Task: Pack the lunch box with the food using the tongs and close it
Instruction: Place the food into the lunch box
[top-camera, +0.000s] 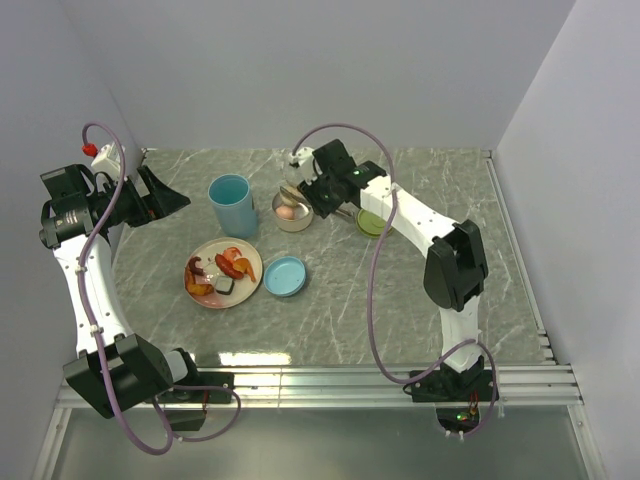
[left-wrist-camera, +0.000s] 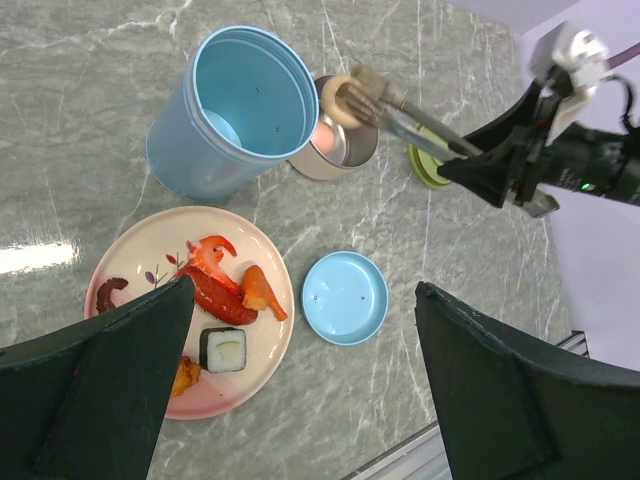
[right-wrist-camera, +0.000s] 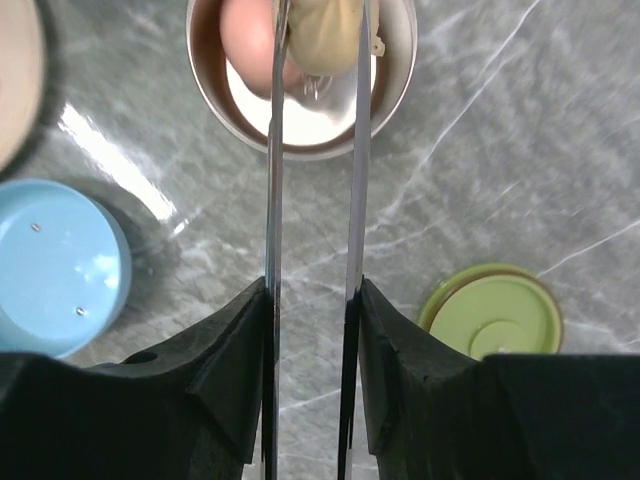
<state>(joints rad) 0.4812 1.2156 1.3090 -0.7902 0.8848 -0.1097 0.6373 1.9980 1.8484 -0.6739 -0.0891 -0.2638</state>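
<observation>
I see the plate (left-wrist-camera: 150, 245) nearest the arm bases, on the grey marbled worktop (top-camera: 400, 300). Most of the food lies on it: a red shrimp (left-wrist-camera: 215, 285), an orange piece (left-wrist-camera: 262, 290), a black-and-white roll (left-wrist-camera: 222, 350) and a dark red curled piece (left-wrist-camera: 108, 295) at the rim. A round blue lid (left-wrist-camera: 345, 297) lies flat just beside the plate, to its right.

The left gripper (top-camera: 163, 197) hangs over the left side of the worktop with its fingers wide apart, holding nothing.

Farther back stands a tall blue tub (left-wrist-camera: 190, 150), upright and open, with no food that I can see inside. Touching or just beside it is a low metal pot (left-wrist-camera: 325, 165), also open, with a pink piece (right-wrist-camera: 245, 40) in it. A green lid (right-wrist-camera: 495, 320) lies flat to the right of the pot.

The right gripper (right-wrist-camera: 313, 300) is clamped on the tongs (right-wrist-camera: 273, 180), one finger against each silver arm. The tong tips pinch a pale beige piece (right-wrist-camera: 325, 30) directly over the pot's mouth, above its floor.

I judge the packing to be at an early stage: one piece is in, a second is about to go in, several wait on the plate, and both lids are off.
</observation>
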